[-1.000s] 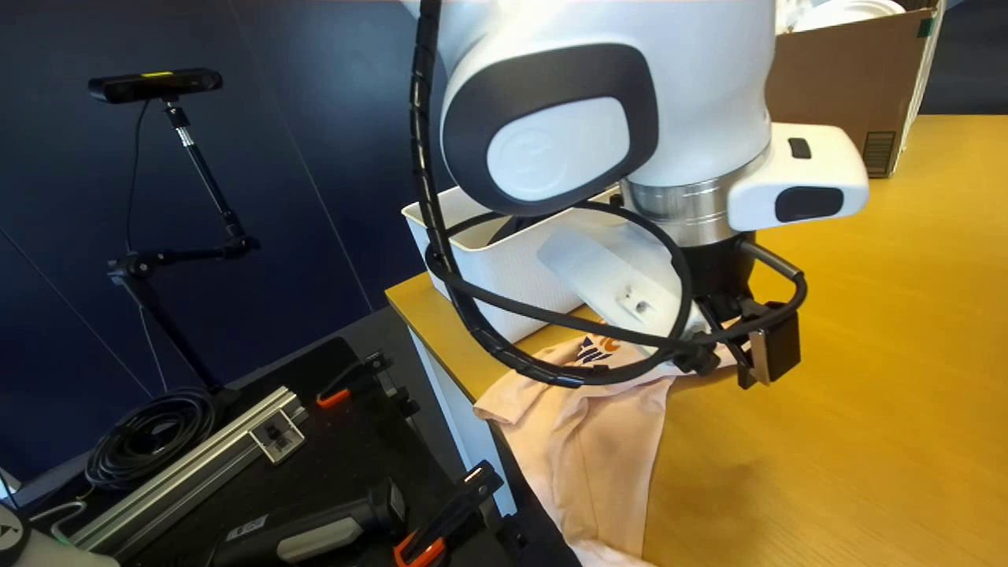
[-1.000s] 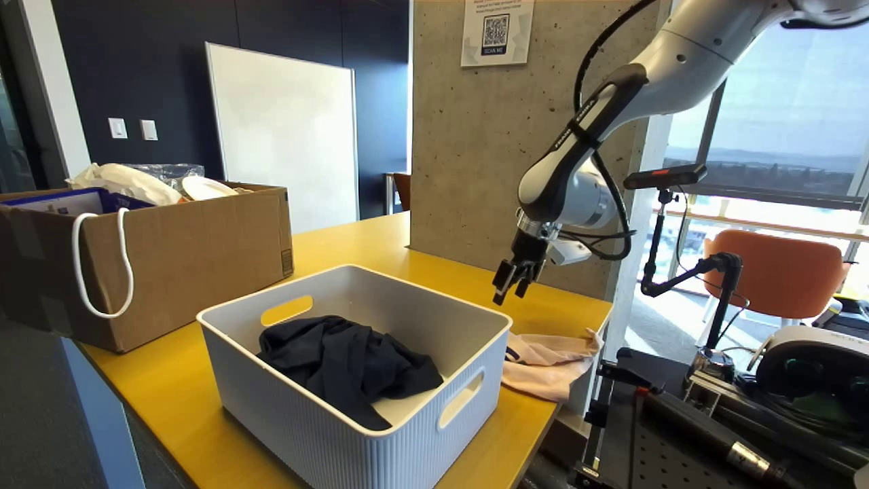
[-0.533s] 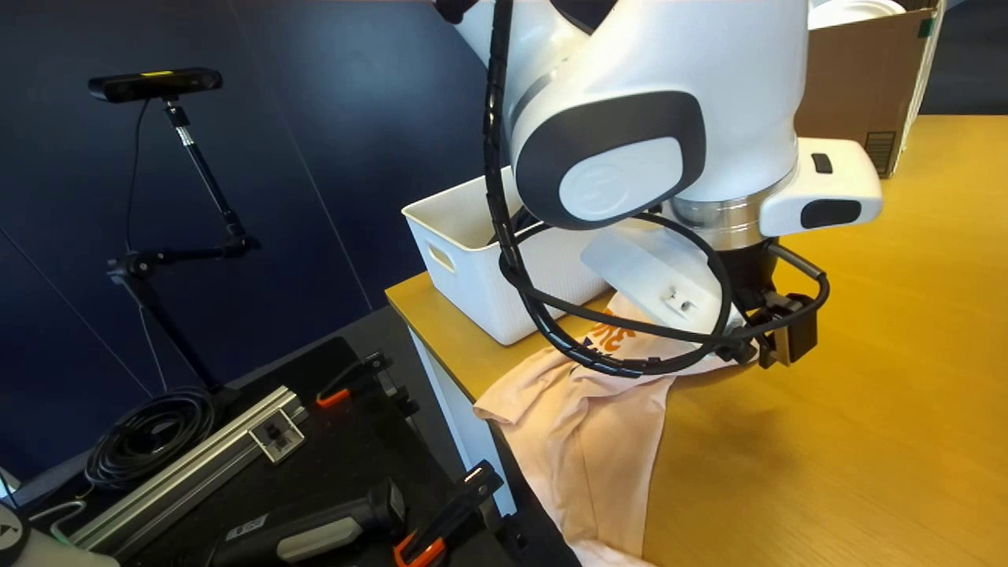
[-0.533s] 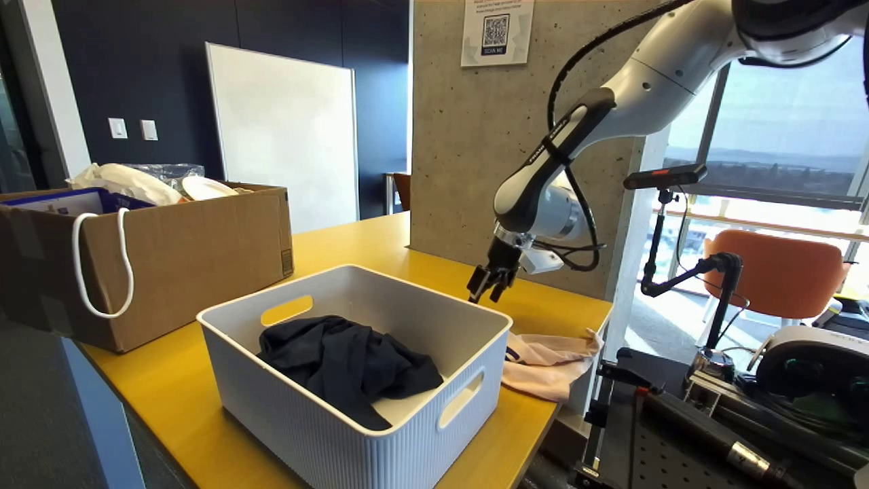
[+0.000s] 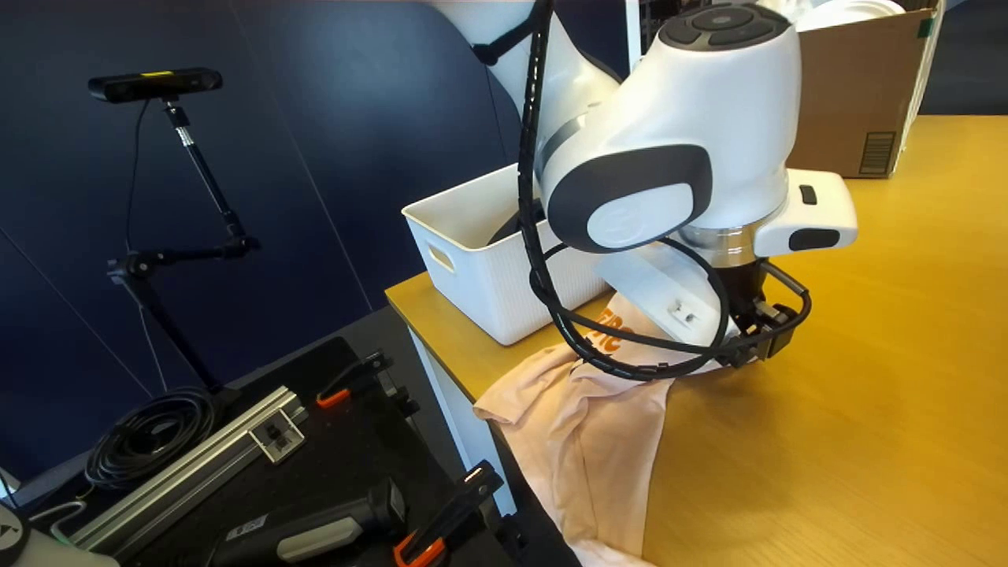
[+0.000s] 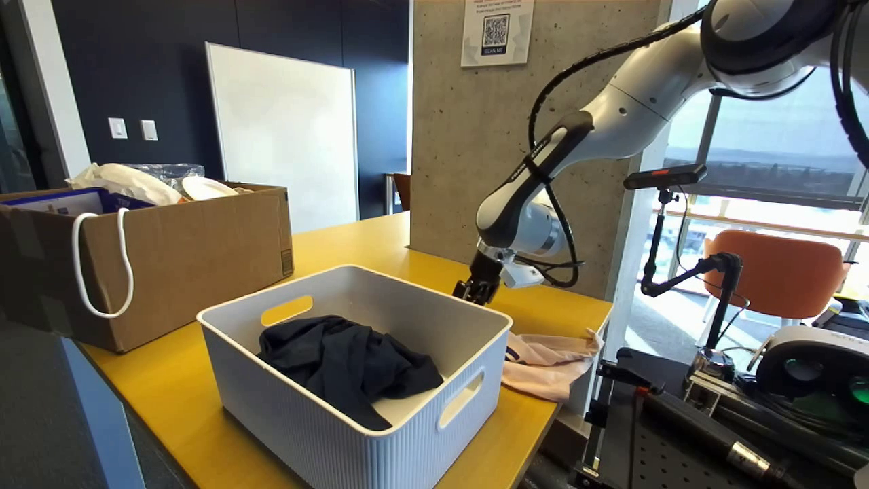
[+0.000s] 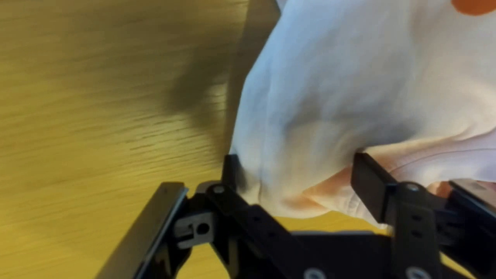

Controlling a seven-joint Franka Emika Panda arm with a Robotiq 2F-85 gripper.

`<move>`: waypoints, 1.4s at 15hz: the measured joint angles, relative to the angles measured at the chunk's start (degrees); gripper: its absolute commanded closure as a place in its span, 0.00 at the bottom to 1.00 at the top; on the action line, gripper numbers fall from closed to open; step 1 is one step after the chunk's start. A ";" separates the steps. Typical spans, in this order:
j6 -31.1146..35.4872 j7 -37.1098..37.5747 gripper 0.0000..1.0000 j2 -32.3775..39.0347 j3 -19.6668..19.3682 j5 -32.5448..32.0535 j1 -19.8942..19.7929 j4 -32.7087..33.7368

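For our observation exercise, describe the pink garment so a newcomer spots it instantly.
On the yellow table, find the white bin. Beside it, the pink garment hangs partly over the edge. Unlike the bin's dark cloth, it is pale.

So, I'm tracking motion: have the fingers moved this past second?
Yes: in an exterior view, the fingers moved leftward and down in the picture, relative to the bin.

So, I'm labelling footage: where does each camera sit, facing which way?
In an exterior view: raised, facing the white bin past the arm.
In an exterior view: raised, facing arm and gripper across the white bin.
Wrist view: arm-mounted, facing down at pink cloth; gripper fingers show.
Both exterior views share arm, white bin and pink cloth.
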 measured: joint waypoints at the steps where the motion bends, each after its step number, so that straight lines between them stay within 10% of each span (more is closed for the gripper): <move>1: 0.41 0.00 0.62 0.51 0.25 -0.04 0.00 0.31; 6: 2.74 0.00 0.99 1.01 1.11 -0.06 -0.28 0.09; 13: 8.40 0.07 0.98 -3.16 1.58 -2.12 -1.92 -5.66; 14: 8.74 0.19 0.68 -4.43 1.59 -2.63 -2.26 -6.64; 21: 8.86 1.68 0.25 -7.54 2.55 -4.37 -3.72 -9.81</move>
